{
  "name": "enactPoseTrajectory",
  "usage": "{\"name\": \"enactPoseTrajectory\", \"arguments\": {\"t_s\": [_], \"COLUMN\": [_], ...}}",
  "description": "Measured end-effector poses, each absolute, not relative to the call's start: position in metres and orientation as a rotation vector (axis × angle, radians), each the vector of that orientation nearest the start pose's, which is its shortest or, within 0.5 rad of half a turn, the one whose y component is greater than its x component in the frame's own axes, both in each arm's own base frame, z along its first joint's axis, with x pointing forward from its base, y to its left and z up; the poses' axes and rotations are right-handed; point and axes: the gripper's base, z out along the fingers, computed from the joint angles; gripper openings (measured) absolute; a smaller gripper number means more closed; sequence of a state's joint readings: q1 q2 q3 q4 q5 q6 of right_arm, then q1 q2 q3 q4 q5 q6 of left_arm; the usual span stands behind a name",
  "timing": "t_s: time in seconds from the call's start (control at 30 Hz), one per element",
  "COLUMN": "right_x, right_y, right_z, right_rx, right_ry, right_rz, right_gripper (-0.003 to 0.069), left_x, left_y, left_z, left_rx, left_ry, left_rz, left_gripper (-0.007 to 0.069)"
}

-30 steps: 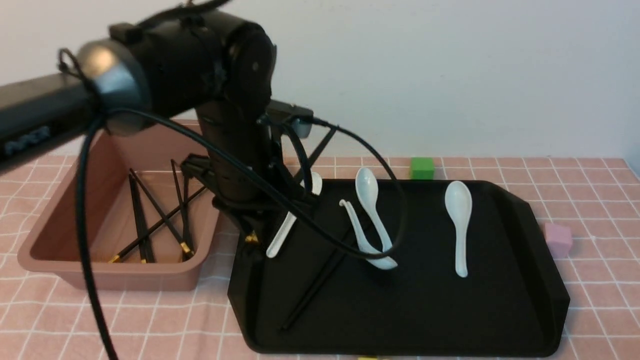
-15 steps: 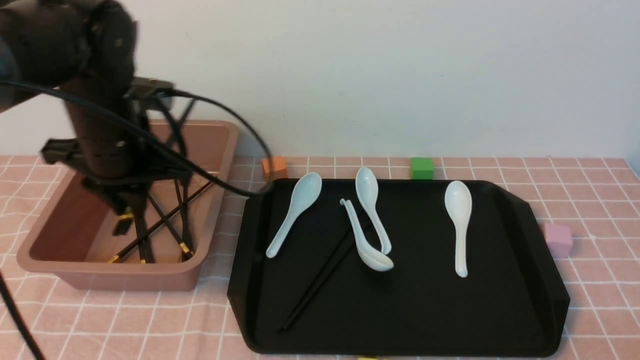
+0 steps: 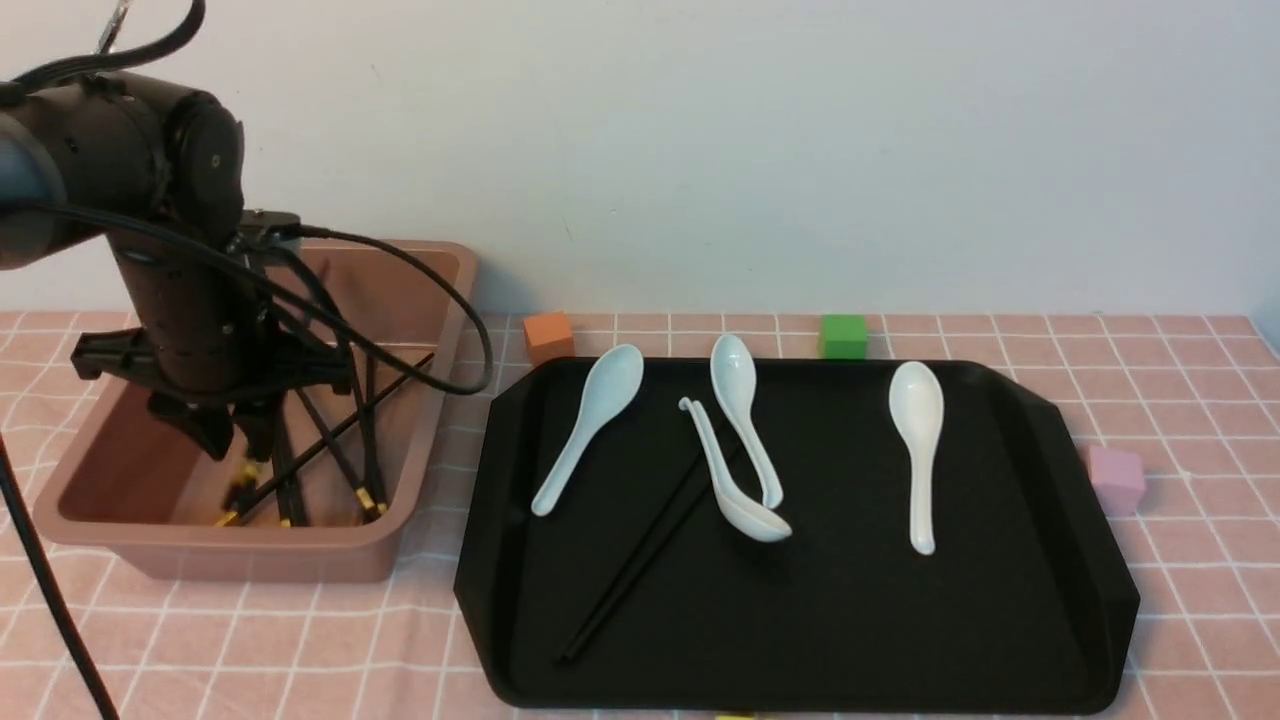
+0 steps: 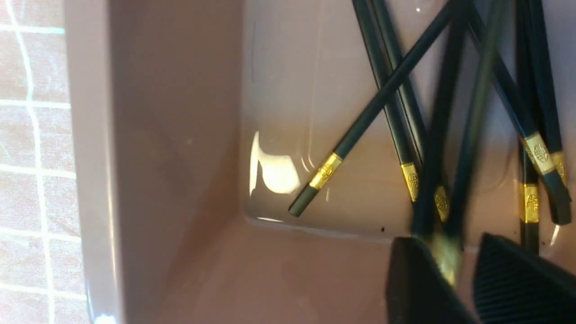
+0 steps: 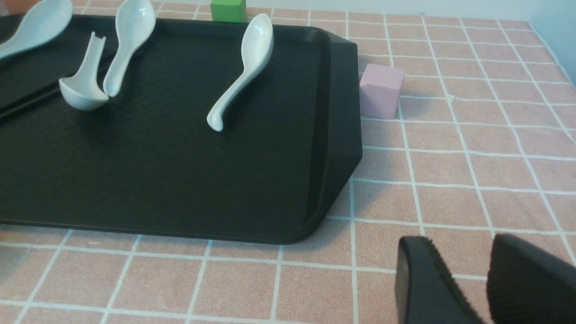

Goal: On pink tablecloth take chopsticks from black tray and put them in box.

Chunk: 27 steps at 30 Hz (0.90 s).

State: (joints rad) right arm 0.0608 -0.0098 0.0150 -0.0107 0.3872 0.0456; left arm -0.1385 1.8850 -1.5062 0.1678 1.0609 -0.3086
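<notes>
Soft, even light is falling from above in the front view, leaving only faint shadows beneath the spoons [image 3: 917, 405] and along the rim of the tray [image 3: 850, 620]. Inside the box [image 4: 180, 157], a white patch of glare is shining on the glossy floor, and two chopsticks [image 4: 436, 135] are smearing with motion blur. The left pincer [image 4: 463, 256] and the right pincer [image 5: 461, 252] are showing soft and out of focus close to their cameras.

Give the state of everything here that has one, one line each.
Left gripper: down in the box, blurred chopsticks between its fingers, grip unclear.
Right gripper: open, empty, above the pink tablecloth.
Box: upright, several boxed chopsticks crossed inside.
Black tray: flat on the tablecloth.
Tray chopsticks: lying flat, partly under a spoon.
Spoons: four on the tray, one tipped sideways.
</notes>
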Motion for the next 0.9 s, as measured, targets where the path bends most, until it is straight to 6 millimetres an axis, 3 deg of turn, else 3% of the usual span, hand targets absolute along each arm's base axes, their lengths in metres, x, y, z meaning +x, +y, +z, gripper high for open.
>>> {"name": "enactPoseTrajectory", "arguments": {"t_s": [0.17, 0.23, 0.3, 0.33, 0.37, 0.4, 0.5, 0.57, 0.6, 0.73, 0.83, 0.87, 0.9], "right_x": [0.052, 0.052, 0.052, 0.052, 0.052, 0.052, 0.052, 0.052, 0.052, 0.052, 0.052, 0.052, 0.052], "right_y": [0.003, 0.003, 0.003, 0.003, 0.003, 0.003, 0.003, 0.003, 0.003, 0.003, 0.003, 0.003, 0.003], "right_z": [0.174, 0.174, 0.174, 0.174, 0.174, 0.174, 0.174, 0.174, 0.174, 0.174, 0.174, 0.174, 0.174], "right_rx": [-0.021, -0.021, -0.021, -0.021, -0.021, -0.021, -0.021, -0.021, -0.021, -0.021, -0.021, -0.021, -0.021], "right_ry": [1.876, 1.876, 1.876, 1.876, 1.876, 1.876, 1.876, 1.876, 1.876, 1.876, 1.876, 1.876, 1.876], "right_rz": [0.063, 0.063, 0.063, 0.063, 0.063, 0.063, 0.063, 0.063, 0.063, 0.063, 0.063, 0.063, 0.063], "right_gripper": [0.0239, 0.0239, 0.0239, 0.0239, 0.0239, 0.0239, 0.0239, 0.0239, 0.0239, 0.0239, 0.0239, 0.0239, 0.0239], "left_x": [0.383, 0.377, 0.367, 0.367, 0.354, 0.345, 0.298, 0.267, 0.238, 0.166, 0.118, 0.112, 0.093], "left_y": [-0.041, -0.042, -0.043, -0.043, -0.044, -0.043, -0.041, -0.038, -0.035, -0.027, -0.022, -0.022, -0.020], "left_z": [0.252, 0.266, 0.288, 0.288, 0.313, 0.326, 0.376, 0.395, 0.409, 0.407, 0.385, 0.381, 0.366], "left_rx": [-0.165, -0.177, -0.194, -0.195, -0.204, -0.199, -0.155, -0.127, -0.111, -0.103, -0.114, -0.115, -0.123], "left_ry": [2.874, 2.853, 2.804, 2.805, 2.740, 2.701, 2.503, 2.396, 2.302, 2.106, 1.968, 1.954, 1.880], "left_rz": [0.123, 0.089, 0.029, 0.030, -0.026, -0.050, -0.149, -0.187, -0.218, -0.289, -0.350, -0.357, -0.386], "left_gripper": [0.0419, 0.0432, 0.0400, 0.0394, 0.0332, 0.0274, 0.0055, -0.0011, -0.0013, -0.0013, -0.0013, -0.0013, -0.0013]}}
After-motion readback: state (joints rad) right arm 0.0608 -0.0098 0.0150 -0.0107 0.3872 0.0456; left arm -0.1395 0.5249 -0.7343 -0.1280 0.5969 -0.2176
